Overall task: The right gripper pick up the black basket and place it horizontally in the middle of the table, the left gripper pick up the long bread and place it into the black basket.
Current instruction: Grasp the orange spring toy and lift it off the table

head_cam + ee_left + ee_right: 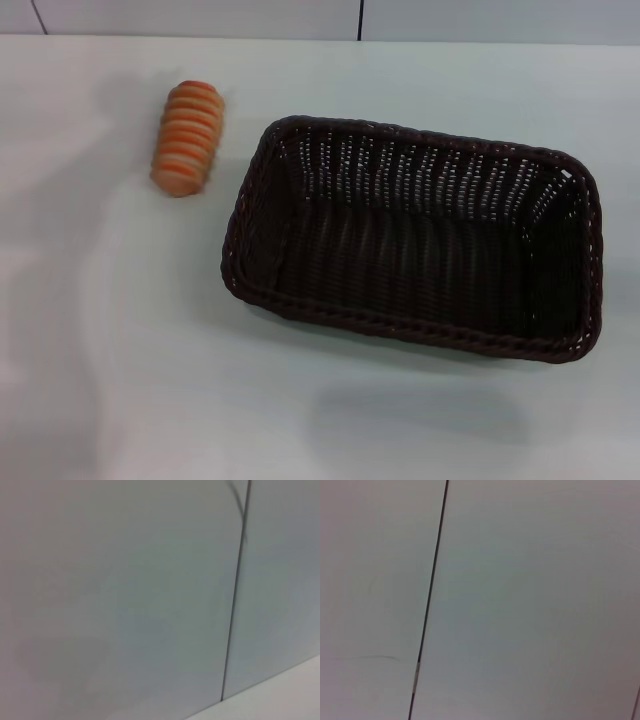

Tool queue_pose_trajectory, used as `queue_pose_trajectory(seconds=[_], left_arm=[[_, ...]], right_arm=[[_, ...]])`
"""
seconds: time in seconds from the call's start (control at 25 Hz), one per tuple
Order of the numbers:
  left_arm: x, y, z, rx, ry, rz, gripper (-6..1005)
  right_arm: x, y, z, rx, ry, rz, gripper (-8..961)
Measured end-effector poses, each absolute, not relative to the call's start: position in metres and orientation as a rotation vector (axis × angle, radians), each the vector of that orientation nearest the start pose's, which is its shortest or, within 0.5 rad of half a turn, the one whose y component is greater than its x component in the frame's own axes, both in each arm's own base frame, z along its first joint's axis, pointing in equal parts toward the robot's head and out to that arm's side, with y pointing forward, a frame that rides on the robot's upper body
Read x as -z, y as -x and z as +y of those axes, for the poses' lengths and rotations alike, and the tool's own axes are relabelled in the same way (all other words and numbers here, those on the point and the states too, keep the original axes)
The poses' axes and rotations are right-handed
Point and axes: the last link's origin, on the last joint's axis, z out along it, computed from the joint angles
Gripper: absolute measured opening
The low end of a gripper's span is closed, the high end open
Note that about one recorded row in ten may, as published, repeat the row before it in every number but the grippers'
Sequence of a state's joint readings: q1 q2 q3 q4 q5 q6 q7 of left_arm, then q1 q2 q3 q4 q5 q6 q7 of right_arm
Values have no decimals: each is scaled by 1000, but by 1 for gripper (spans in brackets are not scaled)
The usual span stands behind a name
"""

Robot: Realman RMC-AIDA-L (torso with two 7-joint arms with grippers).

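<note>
Head view shows neither the left claw nor the right claw, and the two wrist views give only pale wall panels, so I cannot tell how either claw stands or where it is.

On the table (120, 380), a smooth plain white surface, the black basket (415, 330) sits right of centre. It is a large rectangular piece of dark brown-black woven wicker, with a braided rim and sloped openwork sides through which the pale table shows on the far wall. Its long axis runs roughly left to right across the table, slightly skewed so that its right end lies nearer the robot than its left end. The inside holds nothing visible but its own woven floor.

The long bread (187, 137) lies on the table to the left of the basket and a little farther back, apart from the rim and not touching it. It is a small oblong loaf with rounded ends, orange-brown with pale cream ridges running crosswise. Its long axis points mostly away from the robot, leaning slightly rightward at the far end.

Beyond the table's far edge stands a pale wall (200, 15) divided by thin dark seams (235, 605); the right wrist view shows a similar seam (432, 580). Soft shadows fall on the table near the bread and in front of the basket.
</note>
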State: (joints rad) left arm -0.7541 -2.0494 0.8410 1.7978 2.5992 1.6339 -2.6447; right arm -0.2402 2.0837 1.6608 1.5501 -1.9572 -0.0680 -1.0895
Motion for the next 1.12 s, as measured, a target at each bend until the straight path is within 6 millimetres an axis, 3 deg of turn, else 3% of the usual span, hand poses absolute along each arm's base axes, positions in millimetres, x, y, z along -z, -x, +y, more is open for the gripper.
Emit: queue_pose_trajectory(seconds=[0.16, 0.48, 0.52, 1.12], left_arm=[[-165, 97, 402, 89, 2130, -858, 808], [-166, 95, 407, 41, 2104, -864, 807], [-162, 95, 416, -47, 2086, -908, 807], [-131, 126, 454, -234, 2139, -1141, 806]], right_arm=[[-145, -321, 283, -239, 1305, 633, 472], [-141, -317, 283, -237, 1323, 620, 472], [-141, -315, 283, -236, 1327, 614, 472], [-132, -301, 282, -208, 1381, 551, 472]])
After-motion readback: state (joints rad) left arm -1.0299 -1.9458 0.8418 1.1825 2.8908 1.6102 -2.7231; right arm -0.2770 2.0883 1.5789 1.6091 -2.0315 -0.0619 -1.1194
